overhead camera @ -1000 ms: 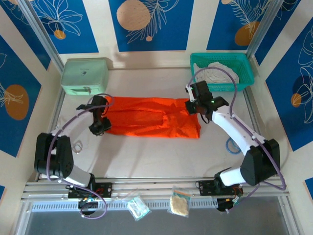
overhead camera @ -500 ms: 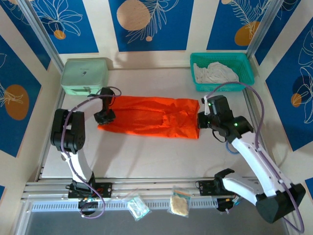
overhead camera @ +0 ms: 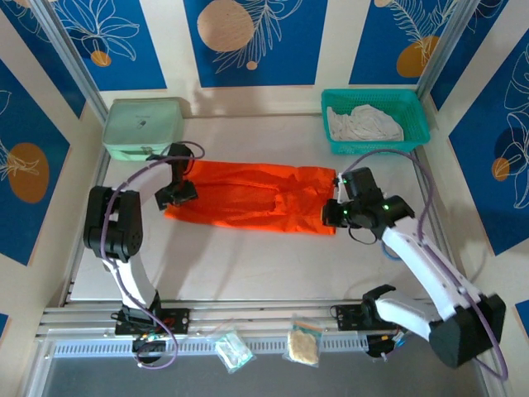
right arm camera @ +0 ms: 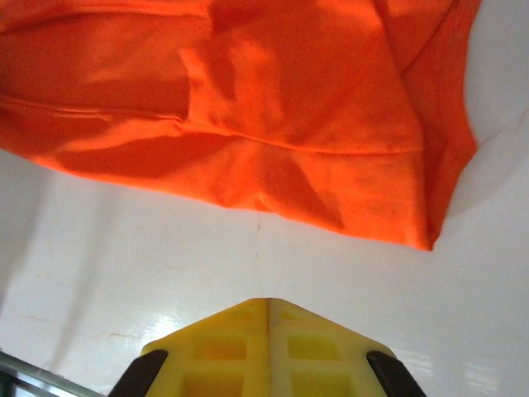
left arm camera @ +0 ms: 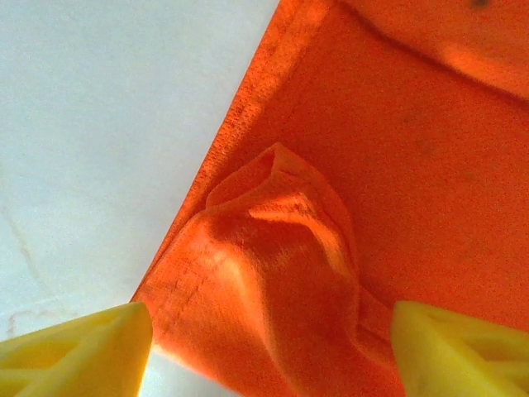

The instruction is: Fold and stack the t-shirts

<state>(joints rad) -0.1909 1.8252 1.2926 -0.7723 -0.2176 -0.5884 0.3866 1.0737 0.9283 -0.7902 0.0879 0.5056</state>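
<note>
- Metal slotted rails (overhead camera: 264, 321) cross the bottom of the top frame. On them lie a teal-tinted packet (overhead camera: 233, 349) and a tan packet (overhead camera: 303, 346), both crinkly clear plastic. Any print on them is too small to read.
- Beyond them the desk (overhead camera: 248, 265) is pale, smooth and glossy, with faint scuffs showing in the wrist views.
- The right hand (overhead camera: 333, 213) sits centre right of the top frame, just off the lower right corner of the orange t-shirt (overhead camera: 252, 197). In its own camera the blocky yellow fingers (right arm camera: 223, 347) are pressed together along one thin seam, nothing between them. The cloth's hemmed corner lies apart from them, above.
- The orange t-shirt lies flat in the middle of the desk, folded into a long band running left to right. Its weave is fine and matte, with stitched hems and soft creases.
- The left hand (overhead camera: 178, 194) is at the band's left end. In its camera the yellow fingers (left arm camera: 83, 347) stand spread at the lower corners of the frame. A puckered fold of orange cloth lies loose between them, pinched by neither.
- A mint-green hard case (overhead camera: 143, 128), rounded with a front clasp, sits at upper left.
- A teal mesh basket (overhead camera: 413, 132) at upper right holds a crumpled white t-shirt (overhead camera: 368, 124).
- Blue wall panels (overhead camera: 289, 50) behind carry white line-drawn leaves and orange discs.
</note>
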